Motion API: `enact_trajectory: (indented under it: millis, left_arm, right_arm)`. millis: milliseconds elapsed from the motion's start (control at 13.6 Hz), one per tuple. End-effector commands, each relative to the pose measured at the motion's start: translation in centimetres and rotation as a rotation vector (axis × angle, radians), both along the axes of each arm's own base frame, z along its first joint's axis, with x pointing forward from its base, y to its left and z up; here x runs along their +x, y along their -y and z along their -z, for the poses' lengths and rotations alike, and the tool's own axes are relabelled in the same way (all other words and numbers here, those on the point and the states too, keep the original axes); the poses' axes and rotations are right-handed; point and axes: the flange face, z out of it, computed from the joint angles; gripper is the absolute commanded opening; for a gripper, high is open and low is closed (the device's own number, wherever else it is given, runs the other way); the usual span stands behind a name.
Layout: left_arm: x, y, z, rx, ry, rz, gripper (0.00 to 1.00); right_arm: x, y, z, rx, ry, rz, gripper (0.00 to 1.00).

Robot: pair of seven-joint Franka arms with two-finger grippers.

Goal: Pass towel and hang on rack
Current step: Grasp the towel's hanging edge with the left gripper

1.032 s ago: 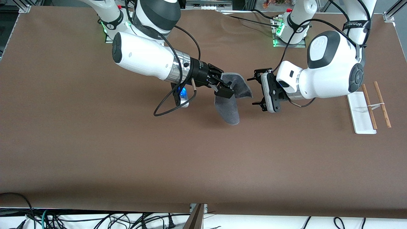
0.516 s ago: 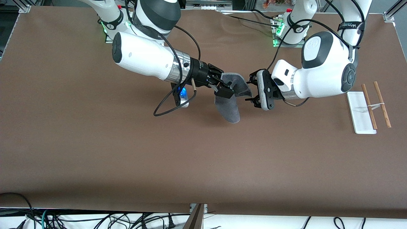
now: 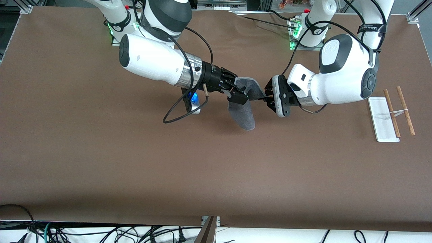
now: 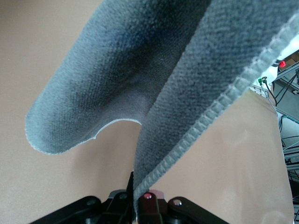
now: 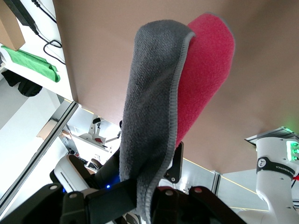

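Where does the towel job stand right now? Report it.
Done: the towel is lifted off the table, shut in the right gripper. In hand: the pass itself; the left gripper is shut on the towel's stitched edge, so both grippers hold it over the middle of the table. Left: the right gripper's release, the carry, and hanging it on the rack, which stands bare at the left arm's end.

surface: brown table (image 3: pixel 101 162) | on it: rack (image 3: pixel 383 119), white base, two wooden rods, at 3 o'clock edge
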Motion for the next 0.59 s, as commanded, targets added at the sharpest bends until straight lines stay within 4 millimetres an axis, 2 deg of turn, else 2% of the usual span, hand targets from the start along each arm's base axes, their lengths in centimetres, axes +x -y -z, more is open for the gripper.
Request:
enact_trajectory:
  millis: [0, 221, 295, 369, 442, 516]
  left_arm:
    - [-0.2, 0.1, 0.0, -0.029, 0.012, 0.009, 0.0]
    - [-0.2, 0.1, -0.1, -0.03, 0.012, 0.01, 0.0]
    - [-0.1, 0.0, -0.2, -0.03, 0.015, 0.007, 0.0]
    - [-0.1, 0.0, -0.2, -0.03, 0.014, 0.008, 0.0]
    - [-0.1, 0.0, -0.2, -0.03, 0.013, 0.009, 0.0]
    - [-0.1, 0.0, -0.3, -0.031, 0.013, 0.011, 0.0]
  right_arm:
    - [0.1, -0.3, -0.7, 0.024, -0.008, 0.012, 0.0]
    - [0.8, 0.5, -0.4, 0.023, -0.002, 0.02, 0.01]
    - [0.9, 0.6, -0.5, 0.025, 0.0, 0.022, 0.32]
    - [1.4, 1.1, -0.6, 0.027, 0.001, 0.032, 0.83]
    - [1.8, 1.5, -0.8, 0.036, -0.003, 0.041, 1.0]
    - [2.6, 2.6, -1.0, 0.049, -0.015, 0.059, 1.0]
